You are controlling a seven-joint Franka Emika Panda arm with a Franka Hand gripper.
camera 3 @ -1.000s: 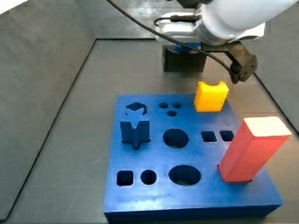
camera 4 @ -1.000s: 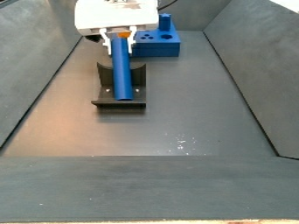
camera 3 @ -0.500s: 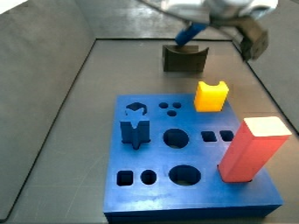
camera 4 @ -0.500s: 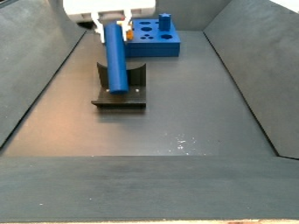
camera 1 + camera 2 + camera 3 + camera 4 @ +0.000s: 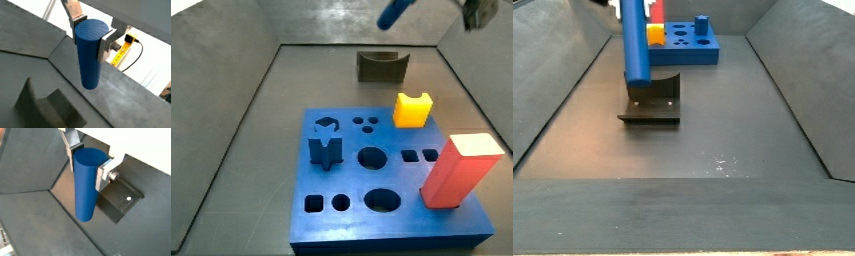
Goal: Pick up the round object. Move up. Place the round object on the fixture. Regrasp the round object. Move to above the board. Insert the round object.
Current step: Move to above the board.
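Two fingers (image 5: 107,44) of gripper (image 5: 91,31) clamped on round object (image 5: 89,55); rod hangs below.

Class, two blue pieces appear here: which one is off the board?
The rod, held in the gripper above the fixture; the blue peg stands in the board.

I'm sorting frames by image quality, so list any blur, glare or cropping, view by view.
In both wrist views the blue rod between the pincer fingers is sharp. In a side view the rod is motion-smeared at the top edge, and the back wall shows glare. In a side view the rod is sharp, its top and the pincer cropped away.
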